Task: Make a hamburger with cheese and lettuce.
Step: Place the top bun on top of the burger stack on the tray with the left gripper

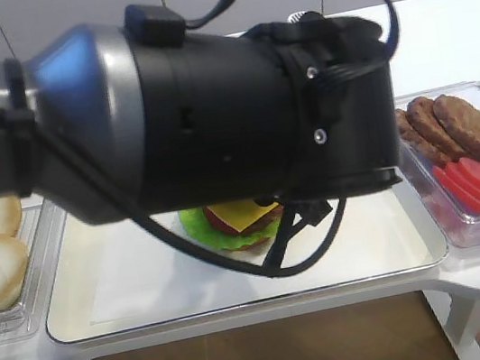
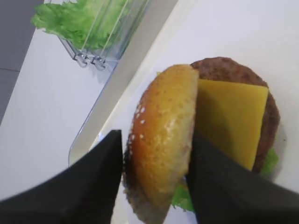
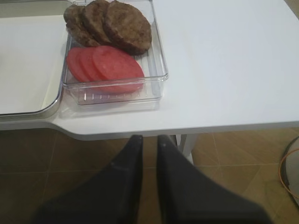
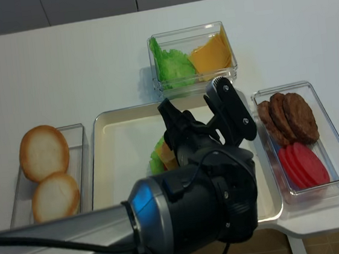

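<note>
My left gripper [image 2: 156, 135] is shut on a golden sesame bun top [image 2: 163, 144], held on edge just above the hamburger [image 1: 239, 221]. The stack sits on the cream tray [image 1: 147, 286]. Its yellow cheese [image 2: 231, 116] lies square on the brown patty [image 2: 224, 70], and the ruffled green lettuce [image 2: 270, 161] frills out below. In the exterior high view the left arm hides most of the stack; cheese [image 1: 247, 211] and lettuce [image 1: 197, 225] peek out under it. My right gripper [image 3: 149, 138] is shut and empty, off the table's front edge above the floor.
A clear box of patties and tomato slices [image 3: 112, 51] stands right of the tray. A box with loose lettuce and cheese slices [image 4: 192, 58] is behind the tray and also shows in the left wrist view [image 2: 84, 18]. Plain bun halves [image 4: 47, 170] lie at the left.
</note>
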Action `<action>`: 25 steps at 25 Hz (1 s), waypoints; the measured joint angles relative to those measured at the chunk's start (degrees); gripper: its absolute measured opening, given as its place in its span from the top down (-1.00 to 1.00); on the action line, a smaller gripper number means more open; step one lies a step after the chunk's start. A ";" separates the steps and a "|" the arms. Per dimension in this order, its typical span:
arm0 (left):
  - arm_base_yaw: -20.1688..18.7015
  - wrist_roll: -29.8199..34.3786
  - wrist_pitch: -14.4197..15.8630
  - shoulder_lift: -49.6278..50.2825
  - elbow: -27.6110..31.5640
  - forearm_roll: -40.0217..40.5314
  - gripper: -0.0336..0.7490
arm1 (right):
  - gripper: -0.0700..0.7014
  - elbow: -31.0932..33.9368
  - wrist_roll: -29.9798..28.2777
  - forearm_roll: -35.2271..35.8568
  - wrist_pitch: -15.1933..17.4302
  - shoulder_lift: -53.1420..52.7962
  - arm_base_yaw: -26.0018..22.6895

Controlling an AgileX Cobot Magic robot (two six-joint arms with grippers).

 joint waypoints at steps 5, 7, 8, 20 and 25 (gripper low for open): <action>-0.56 0.00 0.00 0.00 0.00 -0.50 0.11 | 0.60 0.00 0.00 0.00 0.00 0.00 0.00; -0.90 0.00 0.00 0.00 0.00 -0.71 0.11 | 0.60 0.00 0.00 0.00 0.00 0.00 0.00; -0.92 0.00 0.00 0.00 0.00 -0.73 0.11 | 0.60 0.00 0.00 0.00 0.00 0.00 0.00; -1.02 -0.22 -0.80 0.00 0.00 -2.23 -0.05 | 0.60 0.00 0.11 0.00 0.00 0.00 0.00; -1.02 -0.45 -0.90 0.00 0.00 -2.37 -0.08 | 0.60 0.00 0.11 0.00 0.00 0.00 0.00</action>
